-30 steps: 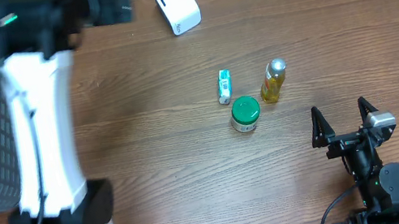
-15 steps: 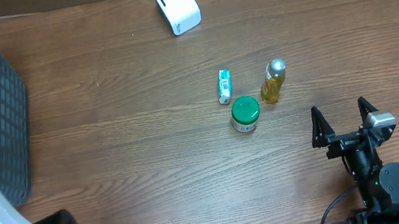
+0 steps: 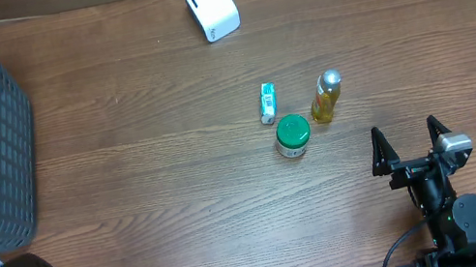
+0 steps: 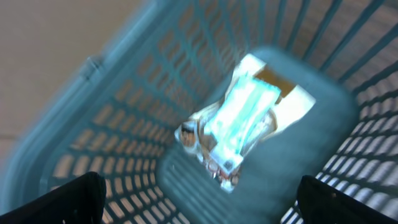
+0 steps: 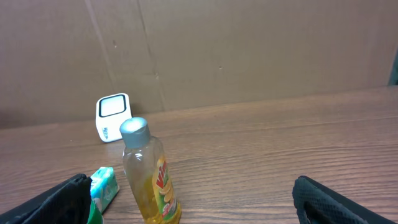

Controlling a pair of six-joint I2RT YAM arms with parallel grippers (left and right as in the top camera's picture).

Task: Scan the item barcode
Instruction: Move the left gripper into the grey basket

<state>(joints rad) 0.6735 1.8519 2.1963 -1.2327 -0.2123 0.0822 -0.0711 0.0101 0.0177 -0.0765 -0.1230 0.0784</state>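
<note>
Left end effector [image 4: 199, 205], wide and empty, hangs over the basket [image 3: 11, 124], which holds what looks like a packet [image 4: 242, 118]. Right end effector [image 3: 406, 145], equally wide, sits near the bottle [image 3: 326, 98] on the surface. Gripping below the cap should keep the label clear for the scanner [image 3: 211, 6].

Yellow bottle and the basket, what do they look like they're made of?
Yellow bottle: probably clear, glossy plastic; the yellow liquid shows through, and the cap looks silvery. Basket: probably moulded plastic, matte grey-blue, with open lattice walls.
</note>
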